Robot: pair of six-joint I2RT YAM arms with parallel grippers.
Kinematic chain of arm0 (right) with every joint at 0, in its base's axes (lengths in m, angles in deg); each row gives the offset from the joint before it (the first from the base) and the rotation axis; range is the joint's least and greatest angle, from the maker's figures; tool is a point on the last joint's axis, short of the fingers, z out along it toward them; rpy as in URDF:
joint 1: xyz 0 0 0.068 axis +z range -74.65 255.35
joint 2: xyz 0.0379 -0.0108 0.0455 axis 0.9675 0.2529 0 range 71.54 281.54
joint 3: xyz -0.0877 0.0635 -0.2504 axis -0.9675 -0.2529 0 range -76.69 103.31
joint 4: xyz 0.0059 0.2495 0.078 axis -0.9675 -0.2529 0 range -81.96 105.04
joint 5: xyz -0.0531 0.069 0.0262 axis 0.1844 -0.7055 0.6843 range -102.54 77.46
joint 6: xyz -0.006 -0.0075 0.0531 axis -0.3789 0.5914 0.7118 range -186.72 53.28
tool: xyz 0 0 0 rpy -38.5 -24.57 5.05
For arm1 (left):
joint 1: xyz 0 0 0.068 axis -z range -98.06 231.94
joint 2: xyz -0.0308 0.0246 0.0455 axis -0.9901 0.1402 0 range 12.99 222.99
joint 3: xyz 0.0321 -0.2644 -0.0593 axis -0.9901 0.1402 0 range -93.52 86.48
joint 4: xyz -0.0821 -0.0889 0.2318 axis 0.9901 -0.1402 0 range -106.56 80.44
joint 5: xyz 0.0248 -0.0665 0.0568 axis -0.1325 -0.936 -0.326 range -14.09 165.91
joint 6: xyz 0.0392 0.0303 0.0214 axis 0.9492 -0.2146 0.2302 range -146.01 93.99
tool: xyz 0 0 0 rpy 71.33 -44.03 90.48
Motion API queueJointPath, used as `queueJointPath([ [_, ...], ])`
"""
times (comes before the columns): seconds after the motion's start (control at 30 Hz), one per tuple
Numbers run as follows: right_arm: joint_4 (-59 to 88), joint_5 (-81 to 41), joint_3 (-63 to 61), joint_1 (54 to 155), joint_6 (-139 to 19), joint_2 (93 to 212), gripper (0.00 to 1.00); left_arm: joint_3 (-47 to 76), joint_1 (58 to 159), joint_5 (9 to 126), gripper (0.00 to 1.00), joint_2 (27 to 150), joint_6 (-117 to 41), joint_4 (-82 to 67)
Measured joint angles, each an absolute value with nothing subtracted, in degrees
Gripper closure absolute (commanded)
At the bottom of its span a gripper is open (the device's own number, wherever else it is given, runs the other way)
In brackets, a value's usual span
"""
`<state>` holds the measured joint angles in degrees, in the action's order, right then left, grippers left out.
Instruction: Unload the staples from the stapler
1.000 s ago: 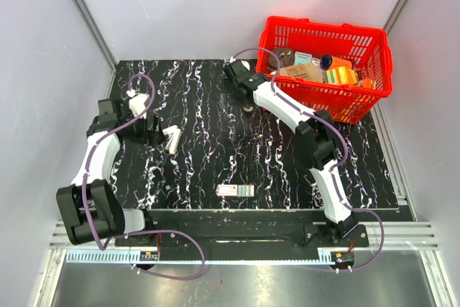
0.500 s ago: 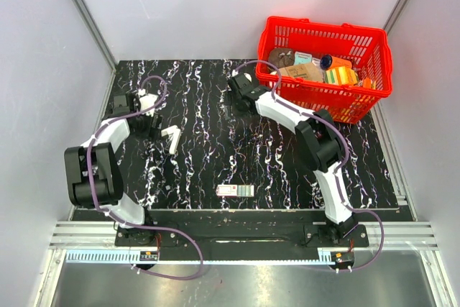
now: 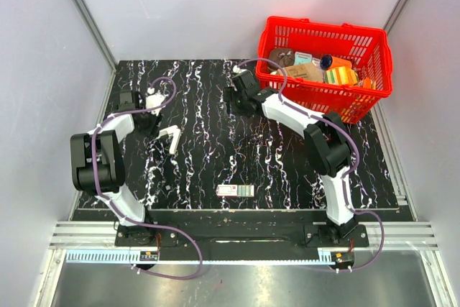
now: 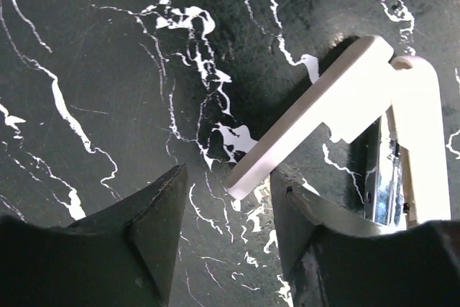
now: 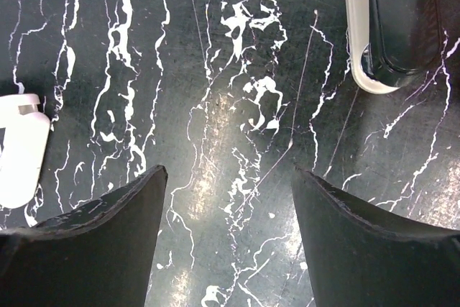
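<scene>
The white stapler (image 3: 171, 136) lies on the black marble table (image 3: 215, 156), opened into a V (image 4: 338, 106). A shiny metal strip (image 4: 384, 177) runs along the inside of its right arm; I cannot tell whether it is staples. My left gripper (image 3: 149, 124) is just left of the stapler and open (image 4: 228, 177). The tip of the stapler's slanted arm (image 4: 244, 177) lies between the fingertips, close to the right finger (image 4: 309, 228). My right gripper (image 3: 233, 98) hovers at the back middle of the table, open (image 5: 228, 177) over bare table.
A red basket (image 3: 374, 55) full of items stands at the back right. A small labelled box (image 3: 235, 190) lies near the front middle. In the right wrist view a white rounded object (image 5: 21, 149) sits at the left edge and a dark object with a pale rim (image 5: 395, 19) at the top right.
My left gripper's jaws have narrowed beside the stapler and that arm's elbow has folded back. My right gripper is about where it was, just left of the front of the basket.
</scene>
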<state>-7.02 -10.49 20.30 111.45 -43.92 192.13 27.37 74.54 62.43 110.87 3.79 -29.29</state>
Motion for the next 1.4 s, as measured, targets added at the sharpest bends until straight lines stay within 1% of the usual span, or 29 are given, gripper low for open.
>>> queueJointPath([
  [0.17, -5.6, -12.7, 19.7, 110.8, -43.7, 191.8, 0.27, 27.4, 75.7, 62.0, 0.64, 111.1, 6.4, -31.4],
  [0.2, -5.5, -13.2, 19.7, 110.6, -43.5, 191.8, 0.27, 27.4, 76.1, 61.9, 0.69, 111.3, 6.7, -31.8],
  [0.3, -5.1, -14.1, 19.7, 110.1, -43.3, 191.8, 0.28, 27.4, 77.3, 61.3, 0.90, 112.1, 7.4, -33.5],
  [0.33, -4.8, -14.3, 19.6, 110.1, -43.3, 191.8, 0.29, 27.4, 77.6, 61.1, 0.96, 112.1, 7.5, -34.1],
  [0.37, -4.6, -14.6, 19.6, 109.9, -43.2, 191.8, 0.29, 27.4, 77.8, 60.9, 1.00, 112.1, 7.4, -34.5],
  [0.57, -3.3, -15.7, 17.7, 109.7, -42.8, 191.6, 0.30, 30.4, 78.3, 59.0, 1.00, 109.1, 6.4, -35.8],
  [0.77, -3.1, -16.7, 17.0, 109.7, -42.5, 191.5, 0.31, 32.0, 78.3, 55.8, 1.00, 104.0, 2.9, -42.1],
  [1.0, -2.8, -16.8, 16.4, 109.7, -42.3, 190.0, 0.32, 26.5, 76.1, 47.5, 1.00, 102.8, -1.6, -51.6],
  [1.17, -1.9, -17.2, 15.1, 109.7, -41.8, 188.6, 0.32, 22.5, 72.3, 38.6, 1.00, 104.5, -3.1, -57.2],
  [1.3, -1.5, -17.9, 14.4, 109.7, -41.6, 188.4, 0.33, 22.2, 70.9, 37.0, 1.00, 105.1, -3.7, -59.0],
  [1.4, -1.4, -18.2, 14.2, 109.7, -41.5, 188.4, 0.33, 22.5, 71.0, 39.2, 1.00, 104.7, -4.7, -58.4],
])
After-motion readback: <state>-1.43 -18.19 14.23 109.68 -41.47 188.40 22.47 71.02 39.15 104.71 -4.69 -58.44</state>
